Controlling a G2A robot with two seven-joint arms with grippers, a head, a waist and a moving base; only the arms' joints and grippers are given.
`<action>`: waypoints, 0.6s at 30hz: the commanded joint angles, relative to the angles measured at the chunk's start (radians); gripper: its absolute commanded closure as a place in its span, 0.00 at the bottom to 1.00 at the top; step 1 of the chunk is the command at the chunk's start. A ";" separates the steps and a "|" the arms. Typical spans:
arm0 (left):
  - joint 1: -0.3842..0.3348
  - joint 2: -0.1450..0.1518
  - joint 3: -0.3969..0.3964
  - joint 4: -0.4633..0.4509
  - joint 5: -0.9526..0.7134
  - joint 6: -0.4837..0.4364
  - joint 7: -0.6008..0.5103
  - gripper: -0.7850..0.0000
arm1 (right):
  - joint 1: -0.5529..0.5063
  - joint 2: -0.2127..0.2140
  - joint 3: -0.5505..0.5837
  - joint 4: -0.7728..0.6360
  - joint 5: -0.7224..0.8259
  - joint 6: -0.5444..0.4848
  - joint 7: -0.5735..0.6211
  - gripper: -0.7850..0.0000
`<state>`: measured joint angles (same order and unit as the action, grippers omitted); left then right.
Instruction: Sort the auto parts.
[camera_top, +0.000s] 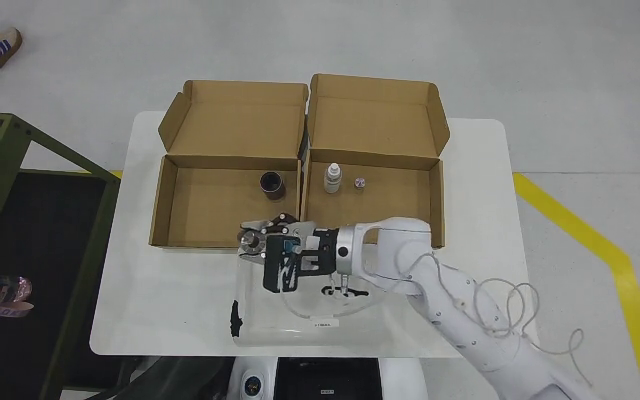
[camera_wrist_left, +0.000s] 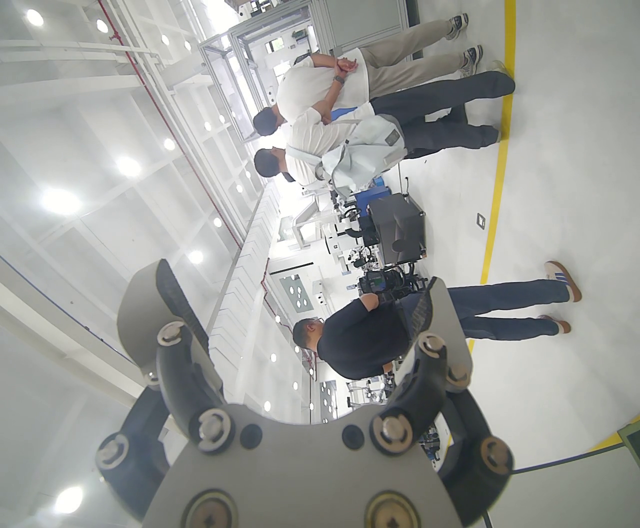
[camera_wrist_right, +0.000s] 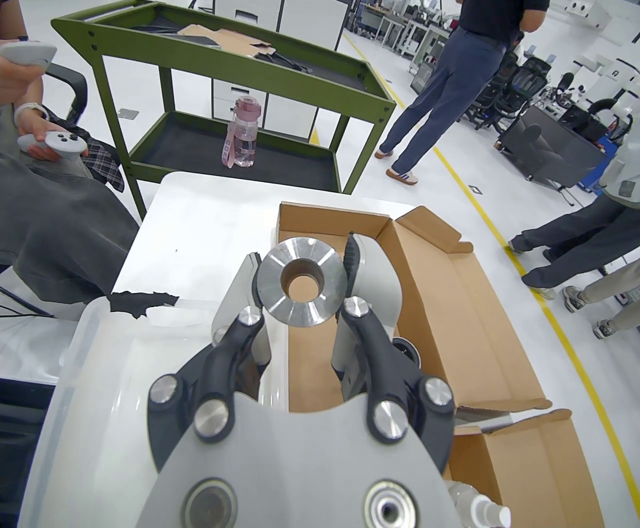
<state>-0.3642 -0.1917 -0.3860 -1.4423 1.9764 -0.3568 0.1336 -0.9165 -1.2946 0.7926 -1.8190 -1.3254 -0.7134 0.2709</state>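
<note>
My right gripper (camera_wrist_right: 301, 277) is shut on a round steel ring with a centre hole (camera_wrist_right: 300, 287). In the top view the right gripper (camera_top: 255, 238) holds that ring (camera_top: 250, 240) over the near wall of the left cardboard box (camera_top: 190, 215), beside the clear plastic bin (camera_top: 300, 320). A dark round bushing (camera_top: 271, 182) lies in the left box. The right cardboard box (camera_top: 400, 190) holds a small white bottle (camera_top: 332, 178) and a tiny part (camera_top: 361, 183). My left gripper (camera_wrist_left: 300, 295) points up at the room, open with nothing between its fingers.
A green metal cart (camera_wrist_right: 225, 65) with a pink bottle (camera_wrist_right: 242, 132) stands beside the white table; the cart (camera_top: 30, 160) lies left of the table in the top view. Black tape (camera_top: 236, 322) marks the bin's rim.
</note>
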 joint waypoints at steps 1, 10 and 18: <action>0.000 0.000 0.000 0.000 0.000 0.000 0.000 0.00 | 0.022 -0.007 -0.018 0.019 0.006 0.008 0.019 1.00; 0.000 0.000 0.000 0.000 0.000 0.000 0.000 0.00 | 0.117 -0.045 -0.086 0.123 0.037 0.057 0.099 1.00; 0.000 0.000 0.000 0.000 0.000 0.000 0.000 0.00 | 0.193 -0.081 -0.136 0.218 0.072 0.098 0.171 1.00</action>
<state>-0.3642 -0.1917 -0.3860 -1.4423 1.9764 -0.3568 0.1336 -0.7315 -1.3715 0.6615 -1.6121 -1.2554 -0.6197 0.4340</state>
